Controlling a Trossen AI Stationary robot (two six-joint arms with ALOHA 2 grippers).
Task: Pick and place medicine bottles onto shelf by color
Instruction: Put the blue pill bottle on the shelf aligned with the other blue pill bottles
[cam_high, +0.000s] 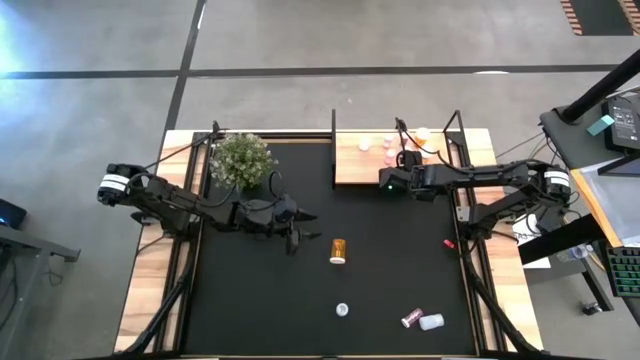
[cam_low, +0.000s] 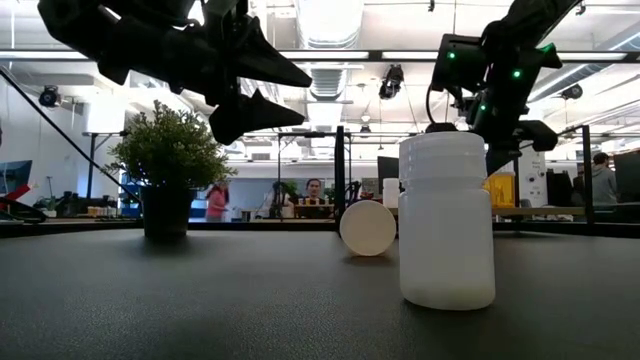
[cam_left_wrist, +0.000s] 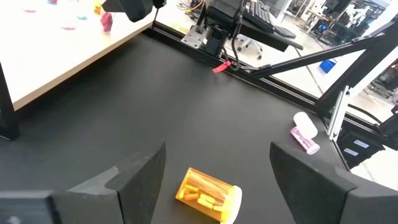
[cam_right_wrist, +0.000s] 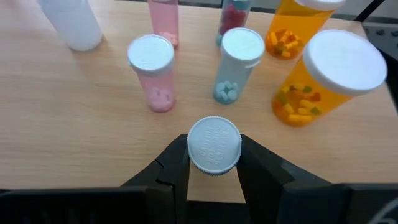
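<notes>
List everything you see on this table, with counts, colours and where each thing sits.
shelf: one, light wood, far side.
shelf bottles: seven visible, pink, orange, white, bluish, maroon, standing on shelf.
orange bottle: one, lying mid-mat.
upright white bottle: one, near front edge.
maroon bottle: one, lying front right.
lying white bottle: one, beside maroon.
plant: one, green, far left.
red speck: one, right.
left pincer: open, near orange bottle.
right pincer: shut on white-capped bottle, over shelf.

White bottle (cam_low: 446, 220) upright; another (cam_low: 368, 228) sideways

Probably a robotics lab: ceiling ducts (cam_low: 322, 75), desks, people (cam_low: 315, 190) behind the table.
</notes>
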